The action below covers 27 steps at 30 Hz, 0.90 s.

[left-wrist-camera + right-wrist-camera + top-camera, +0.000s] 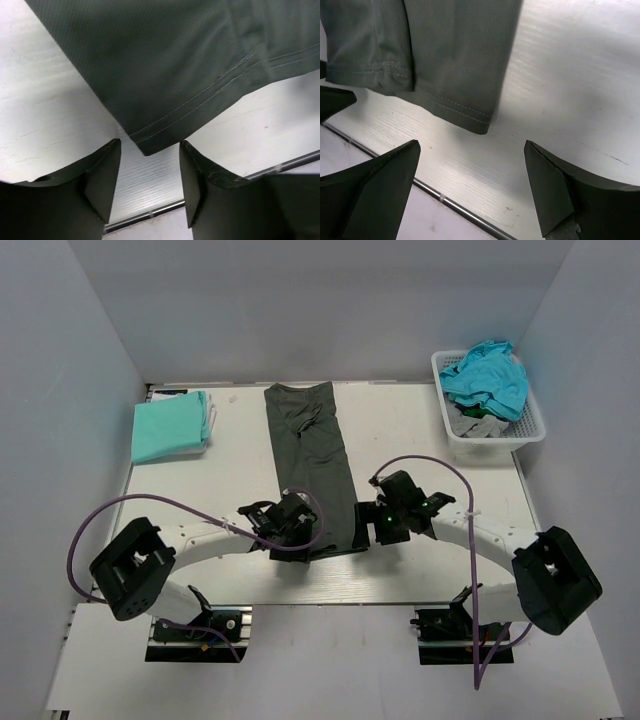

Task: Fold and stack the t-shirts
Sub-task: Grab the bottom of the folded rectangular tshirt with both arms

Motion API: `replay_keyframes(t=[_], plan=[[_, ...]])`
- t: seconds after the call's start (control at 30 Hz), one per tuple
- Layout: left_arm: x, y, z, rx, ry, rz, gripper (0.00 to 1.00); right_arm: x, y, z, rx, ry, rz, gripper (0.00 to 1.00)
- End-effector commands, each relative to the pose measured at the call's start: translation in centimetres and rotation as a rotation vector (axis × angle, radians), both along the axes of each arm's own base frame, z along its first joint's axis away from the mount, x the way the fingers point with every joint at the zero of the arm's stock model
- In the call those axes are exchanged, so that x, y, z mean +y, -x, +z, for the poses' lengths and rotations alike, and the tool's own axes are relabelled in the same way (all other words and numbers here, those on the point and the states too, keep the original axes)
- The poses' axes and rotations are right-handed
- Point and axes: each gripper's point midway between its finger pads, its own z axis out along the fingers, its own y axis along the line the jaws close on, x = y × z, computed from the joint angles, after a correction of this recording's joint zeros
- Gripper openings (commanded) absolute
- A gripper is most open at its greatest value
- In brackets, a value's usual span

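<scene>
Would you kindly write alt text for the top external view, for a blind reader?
A dark grey shirt, folded into a long strip, lies down the middle of a table, the left tool and right tool at its near corners. A folded mint shirt lies far left; a basket of shirts stands far right.

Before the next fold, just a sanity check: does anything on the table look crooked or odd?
The dark grey t-shirt, folded into a long strip, lies slightly slanted, its near end further right, and is rumpled near its far end. The mint-green t-shirt looks neatly folded; nothing else stands out.
</scene>
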Motion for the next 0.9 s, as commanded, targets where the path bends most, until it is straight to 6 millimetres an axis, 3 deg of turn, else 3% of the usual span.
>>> replay_keyframes(t=[0.0,0.1,0.3,0.37,0.4,0.43,0.57,0.63,0.67,0.7,0.73,0.87], plan=[[0.6,0.3,-0.4,-0.015,-0.015,-0.010,0.60,2.0,-0.2,0.8,0.003,-0.094,0.042,0.90],[0.6,-0.4,-0.6,-0.042,-0.026,0.004,0.55,2.0,-0.9,-0.6,0.028,-0.044,0.033,0.89],[0.6,-0.9,-1.6,-0.047,-0.064,0.016,0.43,1.0,0.1,-2.7,0.140,0.035,-0.025,0.72],[0.6,-0.9,-1.6,-0.047,-0.064,0.016,0.39,0.9,0.5,-3.1,0.157,0.040,-0.025,0.63],[0.5,-0.6,-1.8,-0.041,-0.071,0.006,0.38,0.9,0.5,-3.1,0.161,0.042,-0.022,0.51],[0.7,-0.4,-1.9,-0.031,-0.078,0.014,0.37,0.9,0.6,-3.1,0.164,0.047,-0.018,0.46],[1.3,0.4,-2.1,-0.011,-0.098,0.014,0.31,1.4,1.4,-2.5,0.205,0.017,0.003,0.44],[1.0,0.4,-1.6,-0.021,-0.093,0.015,0.22,1.1,1.7,-2.7,0.220,0.033,-0.003,0.20],[1.4,0.7,-1.7,-0.007,-0.107,0.023,0.11,1.0,1.6,-2.6,0.214,0.036,-0.005,0.12],[1.2,0.7,-1.2,-0.021,-0.107,0.018,0.06,1.0,1.6,-2.6,0.215,0.037,-0.007,0.00],[1.3,0.5,-1.0,-0.025,-0.116,0.021,0.01,1.1,1.6,-2.3,0.204,0.027,-0.004,0.00],[0.5,0.8,0.6,-0.035,-0.095,0.008,0.00,1.9,1.5,-0.5,0.161,-0.030,0.036,0.00]])
